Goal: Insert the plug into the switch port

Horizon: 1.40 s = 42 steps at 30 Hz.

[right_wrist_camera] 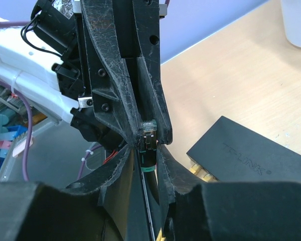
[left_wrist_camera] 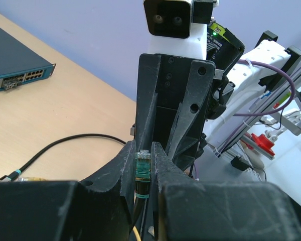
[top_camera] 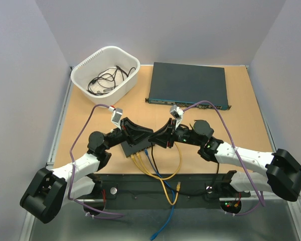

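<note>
The plug (left_wrist_camera: pixel 142 164), a clear connector with a green boot on a black cable, stands upright between my left gripper's (left_wrist_camera: pixel 142 170) closed fingers. In the right wrist view the same plug (right_wrist_camera: pixel 148 136) sits between my right gripper's (right_wrist_camera: pixel 149 150) fingers, which are still partly open while the left fingers hold it. Both grippers (top_camera: pixel 151 135) meet tip to tip above the table's near middle. The small black switch box (right_wrist_camera: pixel 251 155) lies just beside and below them, partly hidden in the top view (top_camera: pixel 132 147), with yellow cables (top_camera: pixel 145 168) plugged into its near edge.
A large dark unit (top_camera: pixel 188 83) lies at the back, its port row facing me (left_wrist_camera: pixel 20 79). A white basket (top_camera: pixel 105 70) holding cables stands back left. A blue cable (top_camera: pixel 163 221) and a black cable (left_wrist_camera: pixel 65 140) trail over the table's near edge.
</note>
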Tool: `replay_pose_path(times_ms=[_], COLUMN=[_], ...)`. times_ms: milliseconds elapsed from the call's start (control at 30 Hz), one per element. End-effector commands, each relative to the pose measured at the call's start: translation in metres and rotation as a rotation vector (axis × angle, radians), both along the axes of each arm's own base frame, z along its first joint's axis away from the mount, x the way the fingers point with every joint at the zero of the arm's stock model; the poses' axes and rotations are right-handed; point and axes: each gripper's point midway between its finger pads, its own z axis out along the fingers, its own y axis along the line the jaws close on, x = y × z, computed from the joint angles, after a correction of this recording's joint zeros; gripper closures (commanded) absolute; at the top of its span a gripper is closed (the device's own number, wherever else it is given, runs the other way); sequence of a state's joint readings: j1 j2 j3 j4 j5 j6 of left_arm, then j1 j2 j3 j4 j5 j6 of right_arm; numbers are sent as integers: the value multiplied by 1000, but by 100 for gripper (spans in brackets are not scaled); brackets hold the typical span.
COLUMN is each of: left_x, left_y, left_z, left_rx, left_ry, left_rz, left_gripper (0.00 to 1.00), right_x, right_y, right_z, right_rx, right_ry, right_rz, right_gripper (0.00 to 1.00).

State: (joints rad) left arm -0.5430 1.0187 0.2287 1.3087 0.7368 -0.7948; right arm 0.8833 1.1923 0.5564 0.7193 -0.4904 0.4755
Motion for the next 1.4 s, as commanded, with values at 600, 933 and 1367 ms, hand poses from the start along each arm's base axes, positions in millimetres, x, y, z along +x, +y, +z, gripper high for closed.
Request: replay_pose_path(times_ms=[600, 933, 1367], left_x=[-18, -17, 0], left_y=[7, 7, 9], left_z=[34, 33, 24], left_rx=[-97, -97, -79], left_ry=[-165, -162, -97], left_rz=[-18, -14, 64], left_gripper=[100, 100, 81], right_x=[-10, -11, -10], right_y=[0, 1, -8], right_z=[8, 7, 11], right_rx=[49, 45, 66], right_ry=[-57, -61, -77], right_rz=[47, 59, 17], right_gripper=[66, 84, 100])
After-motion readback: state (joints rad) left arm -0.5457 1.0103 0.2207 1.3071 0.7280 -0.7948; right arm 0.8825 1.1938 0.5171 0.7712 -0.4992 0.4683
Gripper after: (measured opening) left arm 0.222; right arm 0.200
